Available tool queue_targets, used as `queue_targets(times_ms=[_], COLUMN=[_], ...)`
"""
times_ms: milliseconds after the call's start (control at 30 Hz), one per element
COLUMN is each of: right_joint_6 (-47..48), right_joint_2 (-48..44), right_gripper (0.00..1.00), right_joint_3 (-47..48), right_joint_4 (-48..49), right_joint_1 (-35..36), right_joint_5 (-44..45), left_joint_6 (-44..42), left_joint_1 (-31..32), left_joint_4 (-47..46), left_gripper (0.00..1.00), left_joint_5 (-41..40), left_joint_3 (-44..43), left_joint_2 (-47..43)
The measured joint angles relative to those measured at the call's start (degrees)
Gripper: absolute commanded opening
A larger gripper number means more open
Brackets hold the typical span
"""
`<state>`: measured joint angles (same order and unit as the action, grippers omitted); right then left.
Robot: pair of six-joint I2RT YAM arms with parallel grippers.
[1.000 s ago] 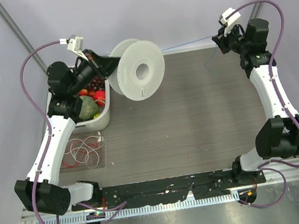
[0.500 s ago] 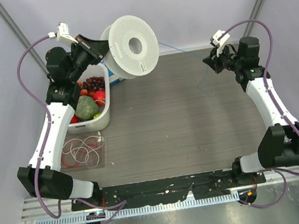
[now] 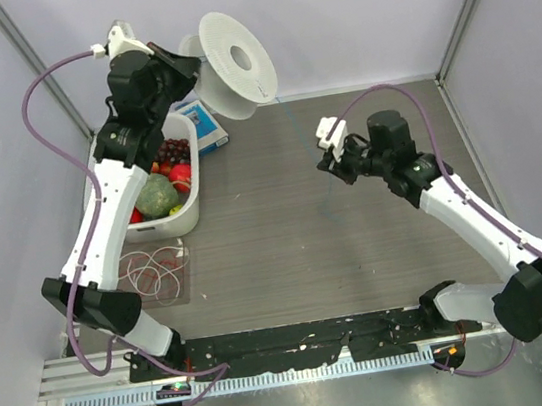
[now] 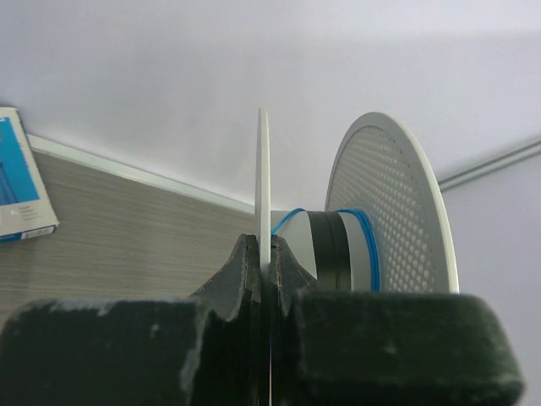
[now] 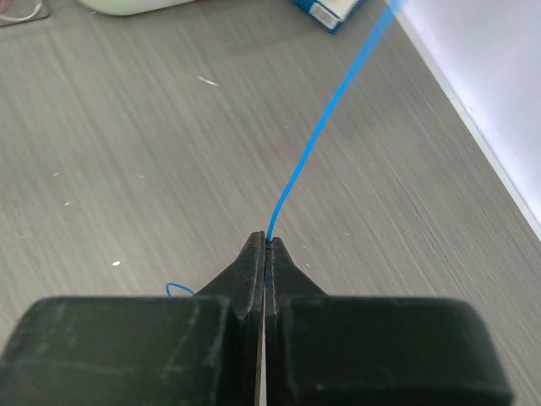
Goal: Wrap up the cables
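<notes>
My left gripper point(image 3: 193, 65) is raised at the back left and shut on the near flange of a white perforated spool point(image 3: 228, 37). In the left wrist view the fingers point(image 4: 245, 271) pinch that thin flange edge-on, and blue cable point(image 4: 365, 222) is wound on the spool's hub. My right gripper point(image 3: 331, 158) is over the middle of the table, shut on the hair-thin blue cable point(image 5: 321, 127), which runs up and away toward the spool. A short blue tail point(image 5: 179, 290) curls out behind the fingers. Red and white cables point(image 3: 155, 272) lie looped at the left.
A white bin point(image 3: 168, 225) of fruit and vegetables stands at the left under my left arm. A blue and white box point(image 3: 205, 129) lies beside it at the back, and it also shows in the right wrist view point(image 5: 330, 10).
My left gripper has lifted the spool higher toward the back and turned it. My right gripper has swung from the far right corner to the table's middle, still pinching the blue cable.
</notes>
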<state>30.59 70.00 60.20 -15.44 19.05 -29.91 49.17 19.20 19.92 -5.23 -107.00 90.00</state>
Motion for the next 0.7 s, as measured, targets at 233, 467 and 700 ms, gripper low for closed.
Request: queue_targets(times_ms=[233,467,700], right_joint_6=[3.91,9.57,17.62], right_joint_2=[-1.38,-1.18,1.81], right_gripper=[0.01,0.01,0.01], right_joint_3=[1.29,6.97,15.39], right_joint_4=[-5.29,-9.14,-11.15], right_joint_1=[14.84,26.29,27.08], right_joint_5=[7.08,12.59,15.65], left_joint_6=[-6.95,-14.75,-20.9], left_joint_1=[7.5,12.92,15.72], left_joint_4=[4.83,7.02,7.45], left_gripper=[0.0,0.0,0.0], left_joint_5=[-13.25,-19.28,-17.42], left_joint_3=[-5.35,-7.15,-5.29], left_joint_2=[4.17,10.03,11.98])
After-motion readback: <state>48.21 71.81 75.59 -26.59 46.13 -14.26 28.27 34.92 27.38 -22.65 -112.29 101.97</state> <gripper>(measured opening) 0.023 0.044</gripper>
